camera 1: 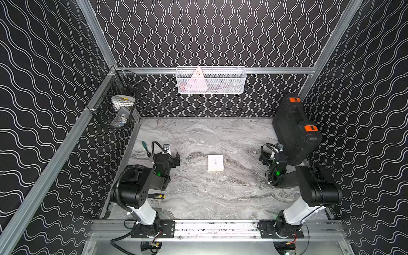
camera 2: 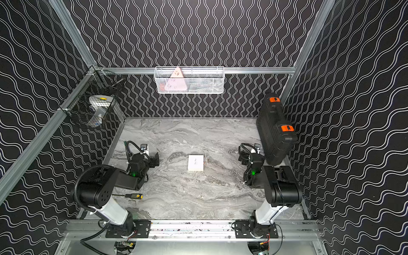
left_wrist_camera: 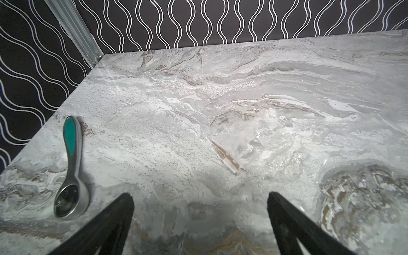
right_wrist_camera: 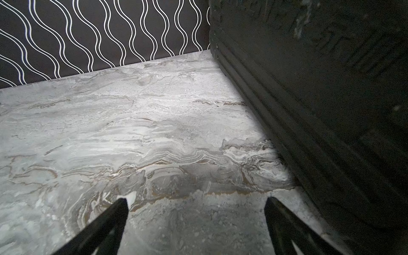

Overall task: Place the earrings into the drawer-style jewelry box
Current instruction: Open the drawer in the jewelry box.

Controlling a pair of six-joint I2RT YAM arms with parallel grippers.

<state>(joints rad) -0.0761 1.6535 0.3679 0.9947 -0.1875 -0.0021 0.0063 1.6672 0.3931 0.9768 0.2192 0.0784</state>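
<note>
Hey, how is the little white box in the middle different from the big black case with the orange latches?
The white jewelry box is small and pale; the black case is far larger and dark, with orange latches. The white jewelry box lies flat in the middle of the table; the black case stands on edge at its right side. Both are rectangular and look closed.

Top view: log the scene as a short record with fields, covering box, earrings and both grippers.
box: small flat white cardboard jewelry box, mid-table, drawer looks shut
earrings: two tiny pale metallic earrings on the grey marble table, between box and arm bases
left gripper: fingers spread, empty
right gripper: fingers spread, empty
</note>
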